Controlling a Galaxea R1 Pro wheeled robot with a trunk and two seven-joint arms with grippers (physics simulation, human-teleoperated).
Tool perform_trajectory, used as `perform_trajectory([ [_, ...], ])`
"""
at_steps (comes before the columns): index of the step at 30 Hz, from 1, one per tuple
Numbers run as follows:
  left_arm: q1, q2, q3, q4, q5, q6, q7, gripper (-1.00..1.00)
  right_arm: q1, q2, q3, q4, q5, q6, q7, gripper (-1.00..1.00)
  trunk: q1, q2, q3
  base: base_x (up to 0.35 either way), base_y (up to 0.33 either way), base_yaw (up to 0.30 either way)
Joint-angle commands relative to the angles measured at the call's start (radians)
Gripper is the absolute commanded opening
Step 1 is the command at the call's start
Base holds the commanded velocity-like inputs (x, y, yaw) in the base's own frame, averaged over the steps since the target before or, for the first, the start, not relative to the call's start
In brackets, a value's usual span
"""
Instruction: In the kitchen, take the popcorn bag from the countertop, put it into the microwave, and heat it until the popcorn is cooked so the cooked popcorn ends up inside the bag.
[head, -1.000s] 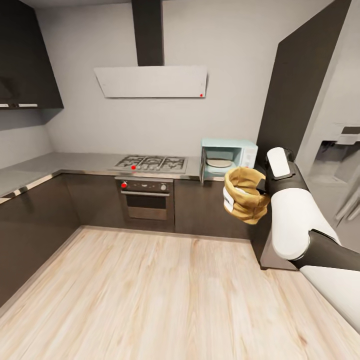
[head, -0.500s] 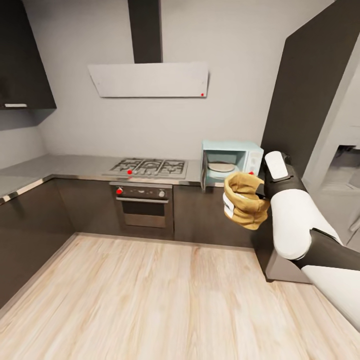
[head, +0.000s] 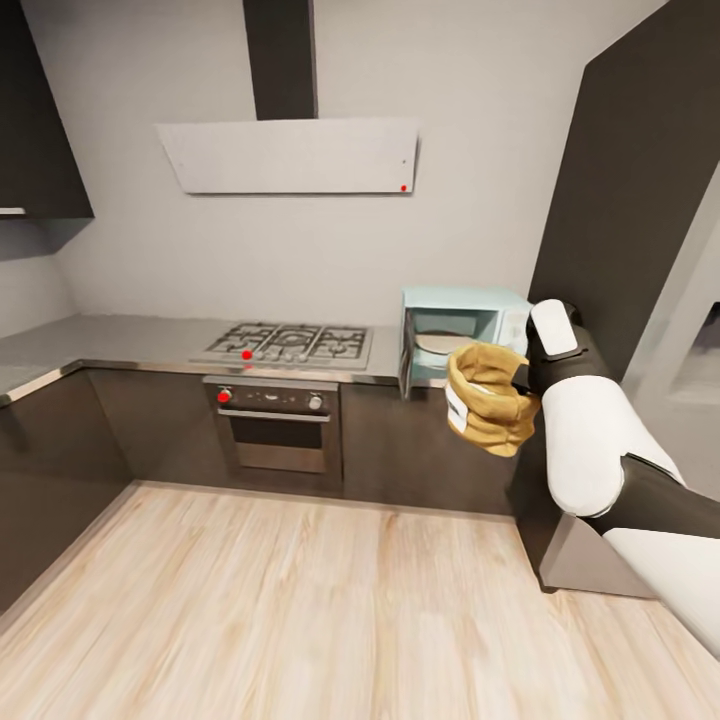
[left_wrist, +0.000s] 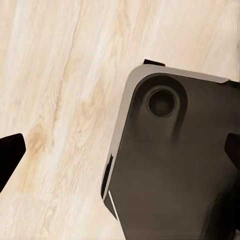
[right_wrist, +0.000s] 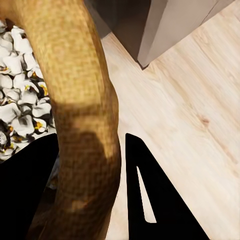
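Ahead, in the head view, we carry the bag (head: 487, 398) in our right gripper (head: 522, 375), with the open microwave (head: 462, 328) beyond it and slightly left, while the right wrist view shows fingers (right_wrist: 150, 195) clamping its wall (right_wrist: 82, 115), and the left wrist view shows wide-apart fingertips (left_wrist: 10, 155) holding nothing.

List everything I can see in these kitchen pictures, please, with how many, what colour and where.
popcorn bag: one, tan-brown, held up in front of the microwave; white popped kernels inside.
microwave: one, mint-blue, door open, on the countertop right of the hob.
countertop: one, grey, over dark cabinets.
gas hob: one, grey grates, mid-counter.
oven: one, dark, under the hob.
extractor hood: one, pale grey, on the wall.
floor: light wood.
right claw: black, pinching the bag's rim.
left claw: black fingertips spread, over the floor.
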Motion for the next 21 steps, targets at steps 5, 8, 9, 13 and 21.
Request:
perform_trajectory([
  [5,0.0,0.0,0.0,-0.002,0.001,-0.001,0.002,1.0,-0.001,-0.001,-0.002,-0.013,-0.011,0.006,-0.009,-1.0,0.001,-0.001,-0.001,0.323,-0.122,0.0],
  [8,0.0,0.0,0.0,-0.002,0.001,-0.001,0.002,1.0,-0.001,0.001,-0.002,-0.016,-0.011,0.006,-0.005,-1.0,0.001,-0.001,-0.001,0.322,-0.122,0.0],
  [9,0.0,0.0,0.0,-0.002,0.001,-0.001,0.002,1.0,-0.001,0.001,-0.002,-0.017,-0.011,0.006,-0.004,-1.0,0.001,-0.001,-0.001,0.323,-0.12,0.0],
  [13,0.0,-0.001,0.001,-0.003,0.001,-0.001,0.002,1.0,-0.001,0.003,-0.002,-0.016,-0.011,0.006,-0.004,-1.0,0.001,-0.001,-0.001,0.323,-0.114,0.0],
  [21,0.0,0.0,0.001,-0.002,0.001,-0.001,0.002,1.0,-0.001,0.008,-0.002,-0.004,-0.008,0.006,-0.005,-1.0,0.001,-0.001,-0.001,0.323,-0.091,0.0],
])
